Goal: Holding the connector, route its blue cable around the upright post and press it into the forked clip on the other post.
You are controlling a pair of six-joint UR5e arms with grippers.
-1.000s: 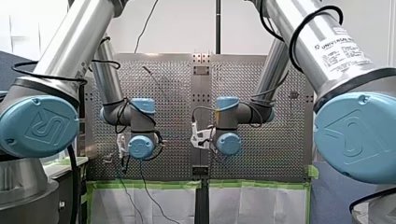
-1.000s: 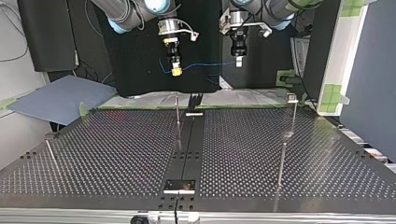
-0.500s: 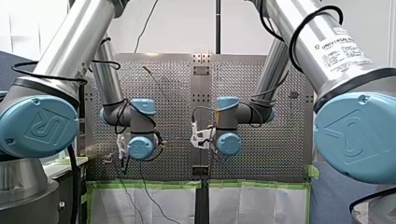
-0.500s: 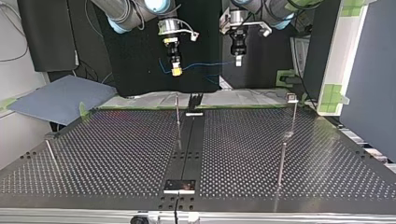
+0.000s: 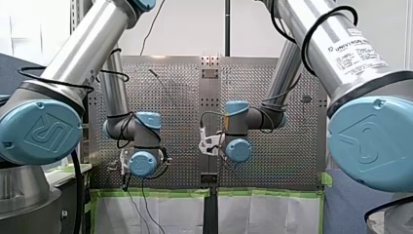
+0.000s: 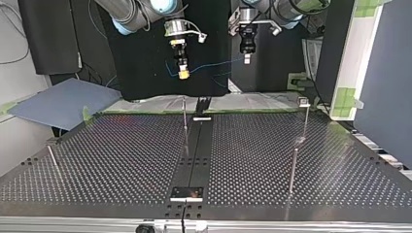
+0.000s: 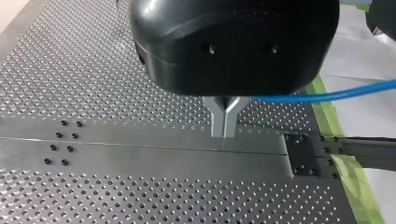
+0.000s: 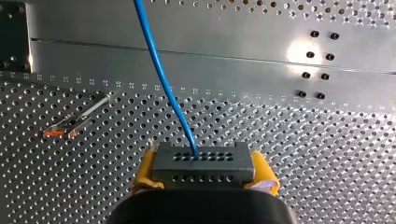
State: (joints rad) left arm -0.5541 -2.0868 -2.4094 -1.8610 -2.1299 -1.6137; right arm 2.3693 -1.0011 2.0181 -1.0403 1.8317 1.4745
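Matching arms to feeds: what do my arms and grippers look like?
My left arm and my right arm: silver tubes, light-blue joint caps, black cables; right one labelled Universal Robots. My left gripper: black, metal fingers. My right gripper: yellow pads.

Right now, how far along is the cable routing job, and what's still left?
Done: the connector is clamped between the jaws of my right gripper. In hand: the blue cable runs through the air to my left gripper, whose jaws are shut on it. Left: the cable touches none of the posts, so wrapping and clipping remain.
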